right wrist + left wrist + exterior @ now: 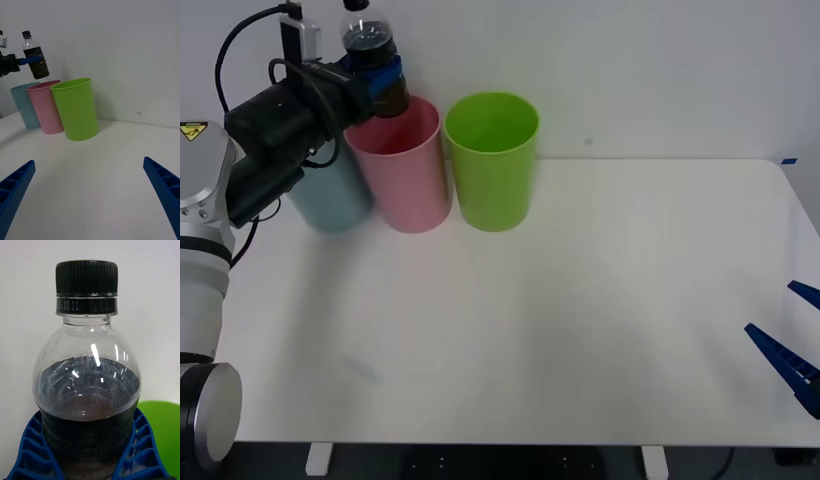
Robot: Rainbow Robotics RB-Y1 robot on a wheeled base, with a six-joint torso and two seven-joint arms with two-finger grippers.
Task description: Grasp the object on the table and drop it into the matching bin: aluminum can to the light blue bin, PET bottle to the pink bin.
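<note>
The PET bottle, small and clear with a black cap and dark contents, hangs upright in the air just above the rim of the pink bin. My left gripper is shut on its body, and its blue fingers wrap both sides of the PET bottle. The light blue bin stands left of the pink one, partly behind my left arm. From the right wrist I see the PET bottle above the pink bin and the light blue bin. My right gripper is open at the table's right edge.
A bright green bin stands right of the pink one, close beside it. The white table stretches wide in front of the three bins. A white wall runs behind them.
</note>
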